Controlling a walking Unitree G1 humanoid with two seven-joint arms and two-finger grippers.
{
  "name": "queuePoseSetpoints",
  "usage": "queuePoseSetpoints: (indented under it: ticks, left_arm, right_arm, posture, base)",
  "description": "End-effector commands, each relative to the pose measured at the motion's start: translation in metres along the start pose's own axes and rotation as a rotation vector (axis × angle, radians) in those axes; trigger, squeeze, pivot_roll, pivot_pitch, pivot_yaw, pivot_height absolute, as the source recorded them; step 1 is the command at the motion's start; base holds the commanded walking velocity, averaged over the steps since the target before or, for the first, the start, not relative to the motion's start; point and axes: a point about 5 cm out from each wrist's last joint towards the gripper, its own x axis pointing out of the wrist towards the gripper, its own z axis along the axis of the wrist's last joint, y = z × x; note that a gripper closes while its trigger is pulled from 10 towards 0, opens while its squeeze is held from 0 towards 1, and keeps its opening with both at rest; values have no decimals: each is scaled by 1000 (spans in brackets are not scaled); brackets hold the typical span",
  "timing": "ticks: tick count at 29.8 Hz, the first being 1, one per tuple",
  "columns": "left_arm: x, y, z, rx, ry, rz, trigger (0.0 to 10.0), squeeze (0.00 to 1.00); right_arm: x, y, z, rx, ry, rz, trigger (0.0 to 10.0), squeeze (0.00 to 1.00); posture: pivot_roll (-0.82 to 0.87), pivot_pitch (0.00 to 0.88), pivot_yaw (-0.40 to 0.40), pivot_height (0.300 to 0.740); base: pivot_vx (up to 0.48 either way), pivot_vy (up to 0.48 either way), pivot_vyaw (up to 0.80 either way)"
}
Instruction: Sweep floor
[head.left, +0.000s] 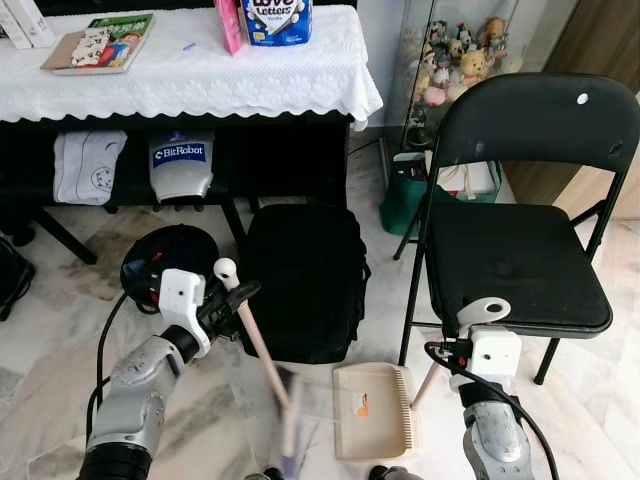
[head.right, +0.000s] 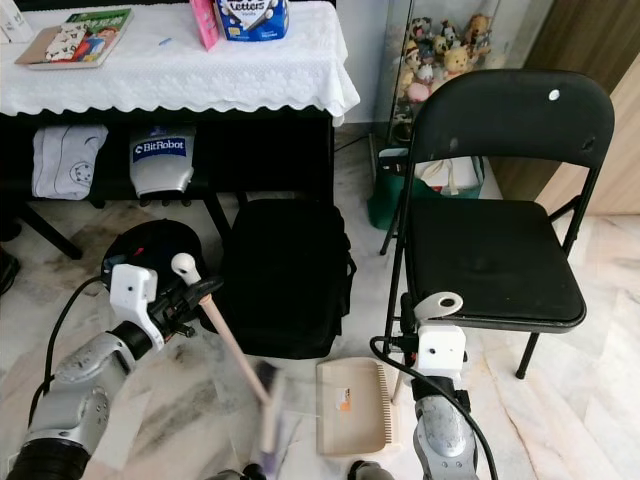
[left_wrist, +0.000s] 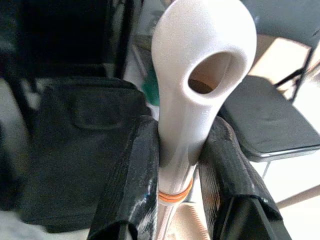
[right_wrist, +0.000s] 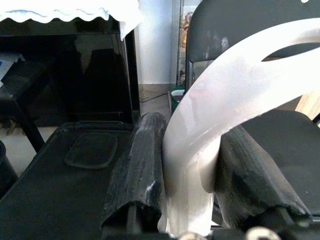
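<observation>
While the left gripper (head.left: 232, 300) is clamped near the broom (head.left: 262, 355) handle's looped top, the light, stiff stick should swing easily. The right gripper (right_wrist: 187, 165) pinches the dustpan (head.left: 372, 410) handle's smooth, possibly slippery plastic, the pan resting on the marble floor (head.left: 60, 360) beside the chair (head.left: 520, 230).

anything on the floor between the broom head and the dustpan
Nothing visible does. The broom, held in the left hand, has its blurred head just beside the open mouth of the dustpan, which the right hand holds by its handle.

Head stereo downward; wrist close-ups.
</observation>
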Motion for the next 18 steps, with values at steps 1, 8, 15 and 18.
queuePoseSetpoints:
  ticks: [1, 8, 15, 18]
  left_arm:
    - [-4, 1, 0, -96, -16, -19, 10000, 0]
    - [-2, -6, 20, -189, -92, -67, 10000, 0]
    - [-6, 0, 33, -19, -150, 107, 10000, 0]
    - [-13, -3, 29, 4, -137, 112, 10000, 0]
  right_arm:
    - [0, -2, -2, -2, 9, -8, 10000, 0]
    - [8, 1, 2, 4, -7, -3, 10000, 0]
    - [21, 6, 16, 29, -70, 2, 10000, 0]
    - [24, 8, 19, 33, -81, 3, 10000, 0]
  posture:
    - [-62, 196, 31, 740]
    - [-55, 169, 32, 740]
    - [-61, 124, 37, 740]
    - [-62, 108, 40, 740]
  base:
    - [0, 0, 0]
    - [0, 0, 0]
    - [0, 0, 0]
    - [0, 0, 0]
